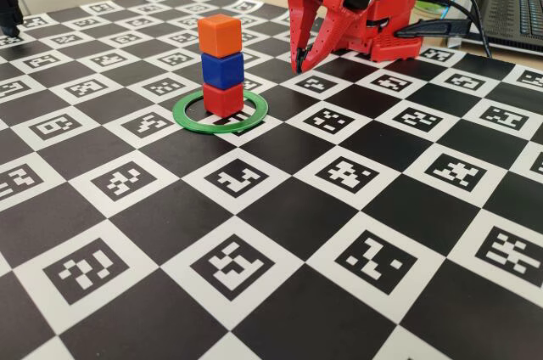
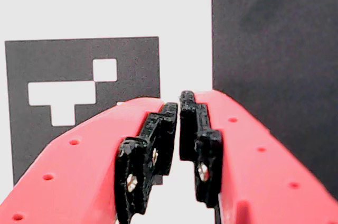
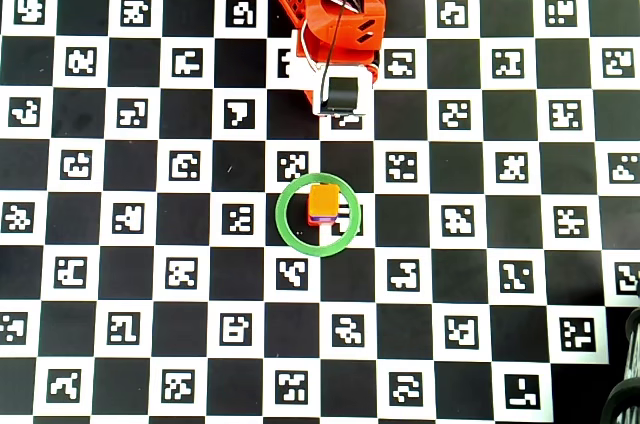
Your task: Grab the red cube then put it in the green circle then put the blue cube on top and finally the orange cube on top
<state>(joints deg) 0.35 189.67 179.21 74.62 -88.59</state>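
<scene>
The red cube (image 1: 224, 98) stands inside the green circle (image 1: 221, 128) on the checkered mat. The blue cube (image 1: 223, 70) sits on it and the orange cube (image 1: 221, 35) sits on top, in an upright stack. In the overhead view the orange cube (image 3: 322, 202) shows, with edges of the blue and red cubes, inside the green circle (image 3: 282, 216). My gripper (image 1: 299, 67) is shut and empty, pointing down at the mat to the right of and behind the stack, clear of it. In the wrist view the gripper (image 2: 179, 105) has its jaws together over a marker square, and no cube shows.
The red arm base (image 1: 386, 12) stands at the far edge of the mat. A laptop (image 1: 513, 12) and black cables (image 1: 450, 3) lie behind it at the right. A black object (image 1: 8, 8) stands at the far left edge.
</scene>
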